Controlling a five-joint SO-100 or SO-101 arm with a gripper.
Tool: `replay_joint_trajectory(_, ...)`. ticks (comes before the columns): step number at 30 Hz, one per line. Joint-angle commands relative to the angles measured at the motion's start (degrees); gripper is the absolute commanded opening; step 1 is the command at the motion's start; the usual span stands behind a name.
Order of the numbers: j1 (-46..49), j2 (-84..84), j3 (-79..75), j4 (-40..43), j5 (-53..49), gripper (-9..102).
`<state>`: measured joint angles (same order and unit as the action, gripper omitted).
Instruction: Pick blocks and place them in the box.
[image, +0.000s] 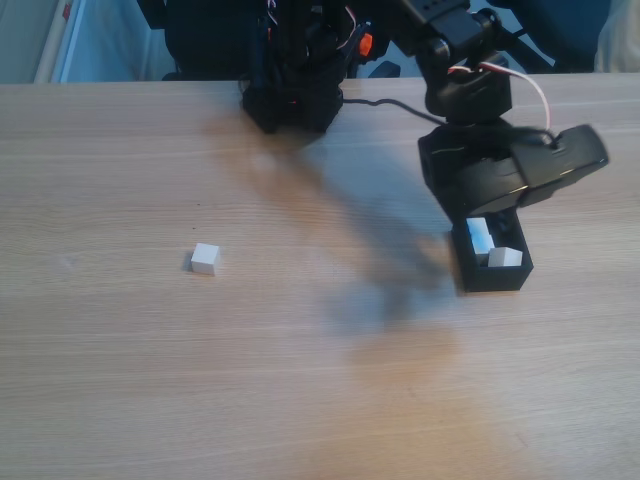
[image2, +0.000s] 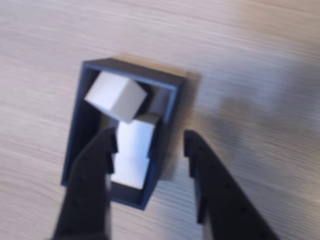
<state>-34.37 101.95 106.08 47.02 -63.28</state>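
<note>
Your gripper (image2: 149, 145) is partly open and holding nothing, hanging right over the small black open-topped box (image2: 170, 100); in the wrist view one finger (image2: 90, 170) sits over the box interior and the other over the box's outside wall and bare wood-grain worktop (image2: 260, 60). Directly below and between the fingers, small plain white cubes lie inside the box, one tilted cube (image2: 116, 96) resting beside the others (image2: 131, 155). One more white cube (image: 205, 259) sits on the worktop well off to the gripper's left in the fixed view.

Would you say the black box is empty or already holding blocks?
Holding blocks: in the wrist view, white blocks sit inside the box.
</note>
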Motion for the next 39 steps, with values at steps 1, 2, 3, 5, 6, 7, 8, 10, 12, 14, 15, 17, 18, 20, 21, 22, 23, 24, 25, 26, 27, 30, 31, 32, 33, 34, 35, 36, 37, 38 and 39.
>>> replay_joint_trajectory(1, 5.19, 6.59, 2.46, 0.53, 0.97, 12)
replay_joint_trajectory(2, 7.21, 8.53, 4.57, 0.97, 0.88, 13)
replay_joint_trajectory(3, 9.4, 10.37, 6.77, 1.49, 0.7, 13)
replay_joint_trajectory(5, 13.8, 14.24, 11.07, 3.43, -1.23, 14)
replay_joint_trajectory(6, 16.08, 16.0, 13.1, 4.75, -2.46, 15)
replay_joint_trajectory(7, 18.28, 17.49, 14.59, 6.59, -4.13, 16)
replay_joint_trajectory(8, 20.39, 18.63, 15.82, 8.79, -5.98, 16)
replay_joint_trajectory(10, 24.52, 20.48, 17.67, 12.92, -9.49, 16)
replay_joint_trajectory(12, 28.56, 21.62, 18.98, 15.38, -10.72, 17)
replay_joint_trajectory(14, 32.08, 22.24, 19.6, 17.67, -11.07, 18)
replay_joint_trajectory(15, 33.66, 22.24, 19.69, 19.42, -11.51, 18)
replay_joint_trajectory(17, 36.39, 22.5, 20.04, 21.97, -11.87, 18)
replay_joint_trajectory(18, 37.62, 22.5, 20.21, 22.59, -11.87, 18)
replay_joint_trajectory(20, 39.9, 22.32, 20.3, 22.94, -10.63, 18)
replay_joint_trajectory(21, 40.96, 22.06, 20.39, 23.12, -10.37, 18)
replay_joint_trajectory(22, 42.01, 21.62, 20.39, 23.12, -10.02, 18)
replay_joint_trajectory(23, 42.89, 21.18, 20.3, 23.12, -9.67, 18)
replay_joint_trajectory(24, 43.77, 20.48, 20.21, 23.03, -9.32, 18)
replay_joint_trajectory(25, 44.56, 19.86, 20.13, 22.85, -9.32, 18)
replay_joint_trajectory(26, 45.35, 19.07, 19.86, 22.5, -9.23, 18)
replay_joint_trajectory(27, 46.23, 18.11, 19.51, 22.15, -9.23, 18)
replay_joint_trajectory(30, 48.87, 14.85, 18.11, 21.01, -9.84, 18)
replay_joint_trajectory(31, 49.75, 13.62, 17.49, 20.65, -10.2, 18)
replay_joint_trajectory(32, 50.54, 12.39, 16.88, 20.04, -10.72, 18)
replay_joint_trajectory(33, 51.42, 11.07, 16.35, 19.07, -11.16, 18)
replay_joint_trajectory(34, 52.29, 9.67, 15.64, 18.19, -11.69, 19)
replay_joint_trajectory(35, 53.0, 8.26, 14.85, 17.4, -12.22, 19)
replay_joint_trajectory(36, 53.79, 6.86, 13.8, 16.79, -12.66, 19)
replay_joint_trajectory(37, 54.49, 5.36, 12.66, 16.26, -13.18, 19)
replay_joint_trajectory(38, 55.28, 3.96, 11.51, 15.73, -13.97, 19)
replay_joint_trajectory(39, 55.9, 2.55, 10.28, 15.03, -14.59, 19)
